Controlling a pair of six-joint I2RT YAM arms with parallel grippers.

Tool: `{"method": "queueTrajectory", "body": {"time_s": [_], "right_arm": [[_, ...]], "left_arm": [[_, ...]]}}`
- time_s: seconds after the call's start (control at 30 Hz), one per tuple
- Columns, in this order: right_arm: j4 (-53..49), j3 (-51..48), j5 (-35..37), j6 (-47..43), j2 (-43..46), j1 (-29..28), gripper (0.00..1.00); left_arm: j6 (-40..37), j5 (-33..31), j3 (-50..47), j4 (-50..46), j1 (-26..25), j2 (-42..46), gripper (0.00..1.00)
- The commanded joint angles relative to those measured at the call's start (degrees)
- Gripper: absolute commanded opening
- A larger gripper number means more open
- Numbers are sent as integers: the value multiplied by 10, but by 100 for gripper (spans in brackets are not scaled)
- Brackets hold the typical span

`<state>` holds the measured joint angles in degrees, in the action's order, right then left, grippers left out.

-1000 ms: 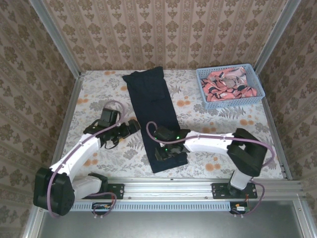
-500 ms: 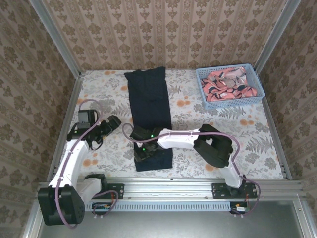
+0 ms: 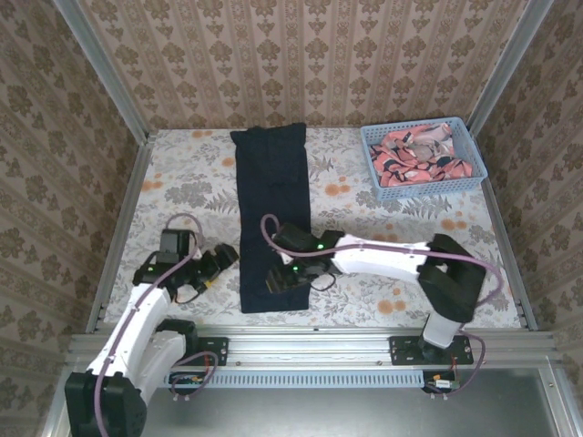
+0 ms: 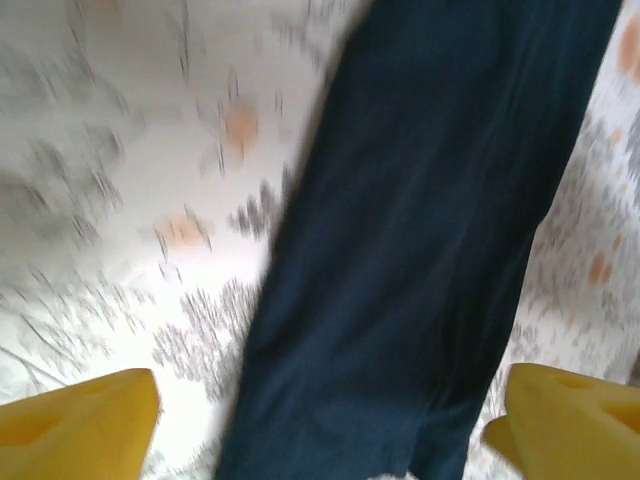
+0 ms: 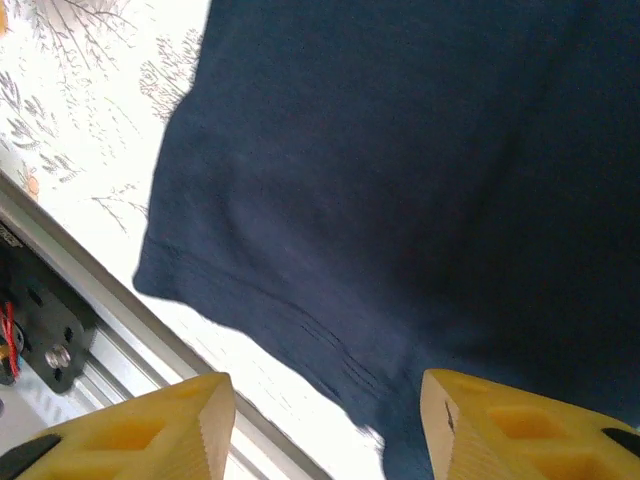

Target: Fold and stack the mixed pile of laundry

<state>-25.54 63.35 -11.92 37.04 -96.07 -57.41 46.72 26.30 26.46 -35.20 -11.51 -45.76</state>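
Your left end effector [image 3: 221,258] and right end effector [image 5: 325,425] both stand apart, gripping nothing.
The right one hovers over the near hem of the T-shirt [image 3: 271,200], a long dark strip lying down the counter [image 3: 401,228]. The left one sits just left of the strip. The pink garment [image 3: 424,153] lies in the basket [image 3: 428,188], far right.

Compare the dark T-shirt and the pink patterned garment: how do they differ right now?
Colour: the T-shirt is plain dark navy; the pink garment carries a navy-and-white pattern.
Pose: the T-shirt lies flat as a long narrow strip; the pink garment is crumpled.
Place: the T-shirt is on the table; the pink garment sits in the light blue basket at the far right.
Both are soft cloth.
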Motion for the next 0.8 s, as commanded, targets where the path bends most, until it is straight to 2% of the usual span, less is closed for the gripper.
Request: {"method": "queueTrajectory", "body": {"time_s": [0.0, 0.17, 0.3, 0.4, 0.53, 0.77], "right_arm": [[-20, -74, 17, 58, 34, 0, 55], [29, -154, -1, 125, 65, 0, 57], [61, -171, -10, 140, 67, -1, 58], [78, -166, -18, 143, 57, -1, 59], [104, -169, -27, 151, 63, -2, 59], [118, -187, -22, 180, 40, 1, 53]], "left_arm": [[72, 24, -40, -1, -69, 7, 82], [135, -6, -83, 0, -178, 22, 72], [188, -23, -113, 22, -230, 45, 67], [203, -29, -124, 62, -244, 22, 66], [182, -49, -97, 84, -248, -19, 65], [153, -72, -79, 112, -249, -78, 52]]}}
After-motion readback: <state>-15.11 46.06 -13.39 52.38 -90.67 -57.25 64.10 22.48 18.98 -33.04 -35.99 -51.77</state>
